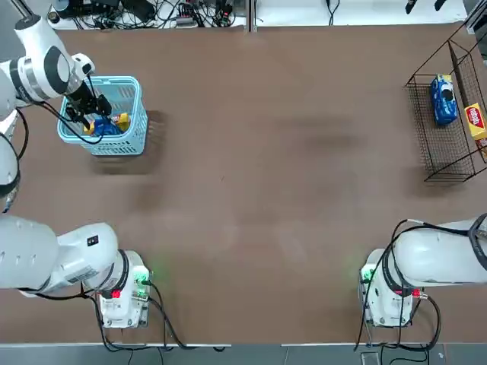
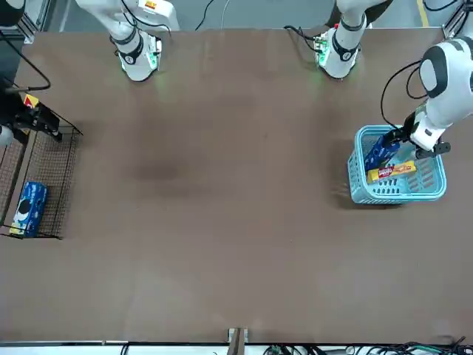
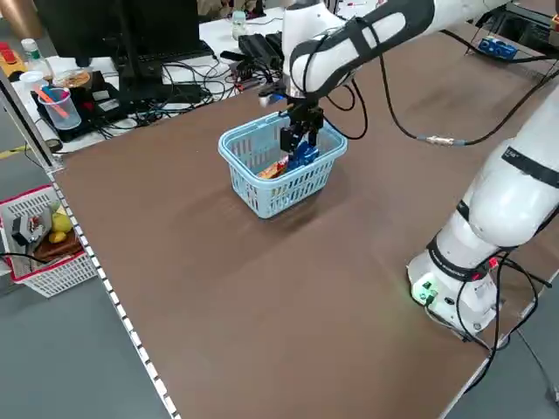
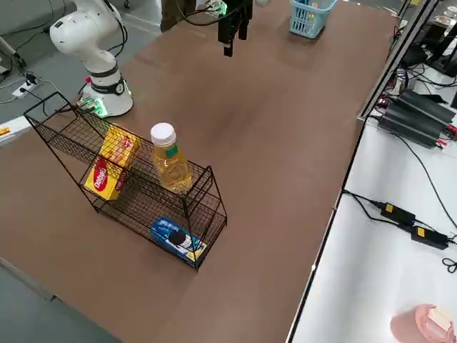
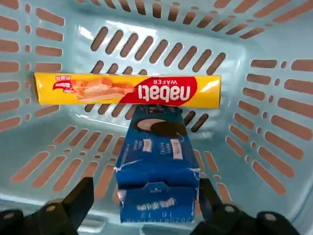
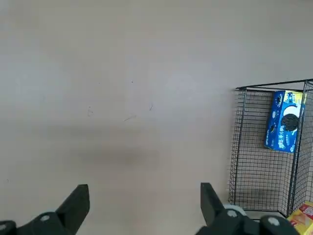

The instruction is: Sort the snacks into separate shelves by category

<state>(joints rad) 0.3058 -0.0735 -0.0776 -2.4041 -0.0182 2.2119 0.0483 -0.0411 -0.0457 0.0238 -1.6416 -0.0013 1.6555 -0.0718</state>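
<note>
Reaching into the light-blue slotted plastic basket (image 1: 122, 144), the left gripper (image 5: 146, 208) hangs with its jaws spread wide on either side of a blue cardboard cookie pack (image 5: 157, 171), not yet closed on it; the straddle looks like the set-up for a grasp across the pack's narrow width.

Contents of the basket: the blue cookie pack, propped at a tilt with one end toward the gripper; a long yellow wafer pack with a red logo (image 5: 127, 90), lying across the basket floor just beyond the blue pack's far end, touching or overlapping it.

Well apart from the basket, at the opposite end of the table: a black thin-wire mesh rack (image 4: 128, 193). On its lower tier lies a second blue cookie pack (image 4: 177, 241); on the upper tier stands a yellow biscuit box with a red logo (image 4: 111, 170) beside a clear bottle of yellow liquid with a white cap (image 4: 169, 158). Judged from this, blue belongs on the lower tier and yellow above.

Right gripper (image 6: 142, 208): jaws spread, empty, parked above bare brown tabletop (image 1: 266, 190), far from the basket.
</note>
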